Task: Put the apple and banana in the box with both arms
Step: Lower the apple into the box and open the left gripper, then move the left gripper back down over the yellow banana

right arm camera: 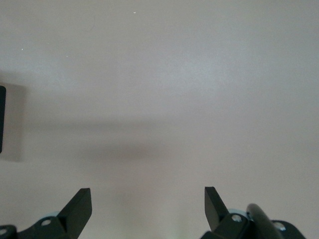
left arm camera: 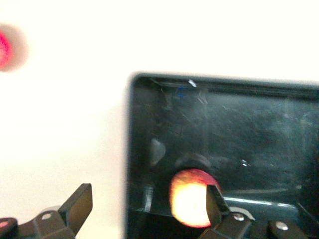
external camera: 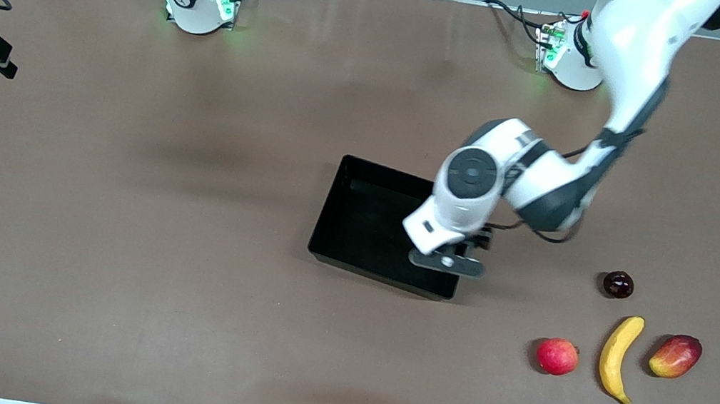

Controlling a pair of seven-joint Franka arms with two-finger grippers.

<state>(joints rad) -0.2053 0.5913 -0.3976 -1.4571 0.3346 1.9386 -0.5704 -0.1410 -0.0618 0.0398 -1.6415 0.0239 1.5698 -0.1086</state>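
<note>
While the left gripper hangs open over the box's corner, where the apple lies, the right gripper waits open above bare table.

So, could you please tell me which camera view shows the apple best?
The left wrist view: the apple lies inside the box, between the open left pincer fingers. In the front view the left arm hides it. The right wrist view shows only bare table and an edge of the box.

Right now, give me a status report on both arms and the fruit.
Left gripper open over the box, apple inside. Right gripper open, waiting over bare table. Banana on the table, nothing blocking it.
</note>
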